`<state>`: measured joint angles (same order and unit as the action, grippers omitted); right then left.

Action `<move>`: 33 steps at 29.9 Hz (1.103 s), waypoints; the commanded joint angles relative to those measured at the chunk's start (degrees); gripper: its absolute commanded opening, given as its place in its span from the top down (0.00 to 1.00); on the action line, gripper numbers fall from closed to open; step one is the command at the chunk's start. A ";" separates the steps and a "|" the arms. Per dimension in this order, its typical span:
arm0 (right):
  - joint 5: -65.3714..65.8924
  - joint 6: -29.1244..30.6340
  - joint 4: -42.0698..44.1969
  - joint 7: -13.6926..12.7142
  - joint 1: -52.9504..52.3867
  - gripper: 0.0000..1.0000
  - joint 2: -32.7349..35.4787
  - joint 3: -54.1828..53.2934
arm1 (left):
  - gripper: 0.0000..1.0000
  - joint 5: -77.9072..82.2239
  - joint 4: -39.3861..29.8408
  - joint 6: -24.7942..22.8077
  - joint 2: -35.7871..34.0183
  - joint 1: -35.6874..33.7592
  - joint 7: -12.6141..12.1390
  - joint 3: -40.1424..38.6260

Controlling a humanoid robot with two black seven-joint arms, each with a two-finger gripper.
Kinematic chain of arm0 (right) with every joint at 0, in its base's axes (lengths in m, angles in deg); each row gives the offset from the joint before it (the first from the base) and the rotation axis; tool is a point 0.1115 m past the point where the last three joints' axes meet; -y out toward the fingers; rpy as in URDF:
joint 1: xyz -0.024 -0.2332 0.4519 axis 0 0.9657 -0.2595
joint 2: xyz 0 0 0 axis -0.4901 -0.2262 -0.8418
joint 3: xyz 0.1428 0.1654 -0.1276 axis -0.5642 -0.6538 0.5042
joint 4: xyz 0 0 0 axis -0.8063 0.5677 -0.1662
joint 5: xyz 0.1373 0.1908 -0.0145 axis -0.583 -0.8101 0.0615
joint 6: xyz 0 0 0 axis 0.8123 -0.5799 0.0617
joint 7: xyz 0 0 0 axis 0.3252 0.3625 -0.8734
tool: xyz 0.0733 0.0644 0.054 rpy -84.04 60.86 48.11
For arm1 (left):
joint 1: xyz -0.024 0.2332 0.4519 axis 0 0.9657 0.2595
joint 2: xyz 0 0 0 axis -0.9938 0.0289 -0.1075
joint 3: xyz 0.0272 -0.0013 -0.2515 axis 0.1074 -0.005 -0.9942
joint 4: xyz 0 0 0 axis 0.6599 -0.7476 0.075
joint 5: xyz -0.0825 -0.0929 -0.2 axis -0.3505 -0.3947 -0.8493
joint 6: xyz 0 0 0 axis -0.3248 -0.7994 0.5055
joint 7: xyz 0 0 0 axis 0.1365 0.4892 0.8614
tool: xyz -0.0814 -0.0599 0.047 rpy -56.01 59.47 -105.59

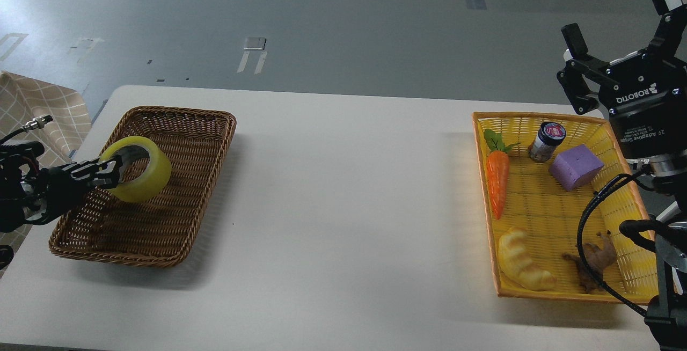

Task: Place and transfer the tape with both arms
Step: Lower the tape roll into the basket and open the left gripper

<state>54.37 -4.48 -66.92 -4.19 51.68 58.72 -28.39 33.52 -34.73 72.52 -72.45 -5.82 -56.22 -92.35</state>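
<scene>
Reaching in from the left edge, the left hand (pixel 115 171) grips the tape (pixel 137 169), its fingers closed on the roll's wall with one finger inside the grey-white core. The yellow roll is tilted on edge over the left part of the brown wicker basket (pixel 188 125), which sits on the left side of the white table (pixel 343 206); whether the roll touches the basket floor cannot be told. The right hand (pixel 617 13) is raised at the far right, above the yellow basket (pixel 536 120), its fingers spread wide apart and holding nothing. Inside that basket lie a toy carrot (pixel 497 179), a small dark-lidded jar (pixel 546 141), a purple block (pixel 576 166), a pale croissant toy (pixel 521 260) and a brown toy ginger root (pixel 593 258).
</scene>
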 commanded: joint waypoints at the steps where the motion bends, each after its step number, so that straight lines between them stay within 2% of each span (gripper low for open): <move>1: 0.01 0.00 0.04 0.01 0.19 0.00 -0.01 0.00 | 1.00 0.00 -0.08 -0.02 1.04 -0.01 -0.04 -0.08; 11: 0.01 0.00 0.04 0.01 0.19 0.00 -0.01 -0.09 | 1.00 0.17 0.35 -0.02 1.22 -0.10 1.19 0.10; 22: 0.01 0.00 0.13 0.01 0.63 0.00 -0.10 0.00 | 1.00 1.76 4.31 0.07 4.03 -0.80 1.62 2.21; 26: 0.01 0.00 0.39 0.01 0.63 0.00 -0.10 0.00 | 0.78 1.58 5.89 0.16 5.70 -2.82 1.62 2.29; 28: 0.01 0.00 0.39 0.01 0.63 0.00 -0.10 0.00 | 0.55 1.49 5.98 0.16 5.61 -3.17 1.63 2.38; 29: 0.10 0.00 0.39 0.01 0.63 0.00 -0.10 0.00 | 0.39 1.14 6.07 0.16 5.79 -3.17 2.06 2.30; 30: 0.01 0.00 0.39 0.01 0.63 0.00 -0.10 0.00 | 0.34 0.97 6.59 0.16 5.88 -3.26 3.28 2.30; 31: 0.01 0.00 0.39 0.01 0.63 0.00 -0.10 0.00 | 0.34 0.97 6.60 0.16 5.88 -3.26 3.30 2.30; 32: 0.01 0.00 0.39 0.01 0.71 0.00 -0.10 0.00 | 0.30 0.97 6.86 0.16 5.88 -3.26 5.04 2.30; 33: 0.10 0.00 0.48 0.01 0.80 0.00 -0.10 0.00 | 0.20 0.97 7.29 0.16 5.88 -3.26 6.79 2.21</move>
<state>54.40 -4.48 -66.52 -4.19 52.32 58.62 -28.39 34.61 -28.24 72.70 -66.64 -9.02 -52.99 -90.05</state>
